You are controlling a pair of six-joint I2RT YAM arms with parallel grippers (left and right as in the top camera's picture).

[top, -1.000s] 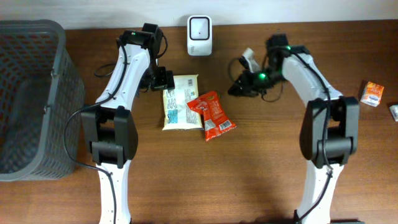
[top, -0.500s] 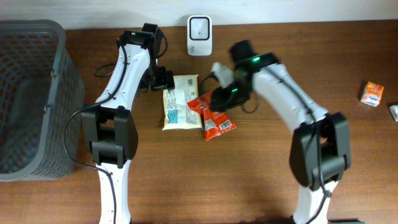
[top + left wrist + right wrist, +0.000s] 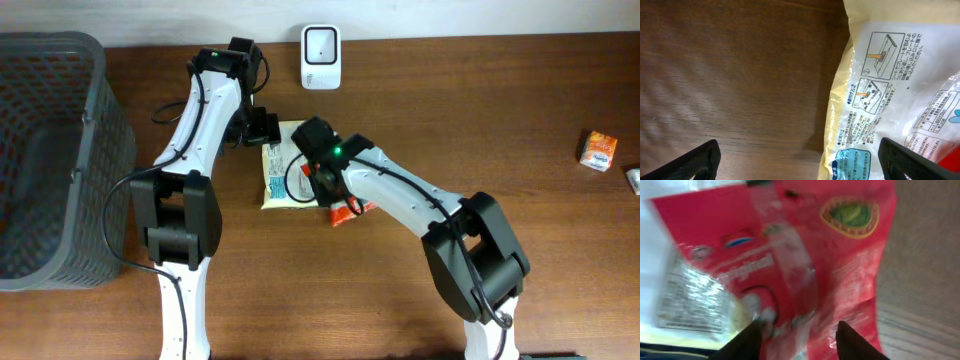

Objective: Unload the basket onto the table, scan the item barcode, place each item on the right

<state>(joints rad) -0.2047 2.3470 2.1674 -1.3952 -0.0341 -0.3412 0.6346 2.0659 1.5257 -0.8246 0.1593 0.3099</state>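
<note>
One crinkly red packet [image 3: 840, 275]; left end effector [image 3: 801, 161] gaping empty; right end effector [image 3: 801, 341] unclear.

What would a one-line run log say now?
right tool: at red plastic snack packet, grip unclear | left tool: open, above edge of pale yellow plastic pouch

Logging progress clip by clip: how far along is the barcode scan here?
Done: nothing yet; no item is at the scanner. In hand: the right tool is down over the red packet, fingers either side; blur hides whether it grips. The left tool hangs open at the cream packet's edge. Left: lift a packet and show its barcode to the scanner.
</note>
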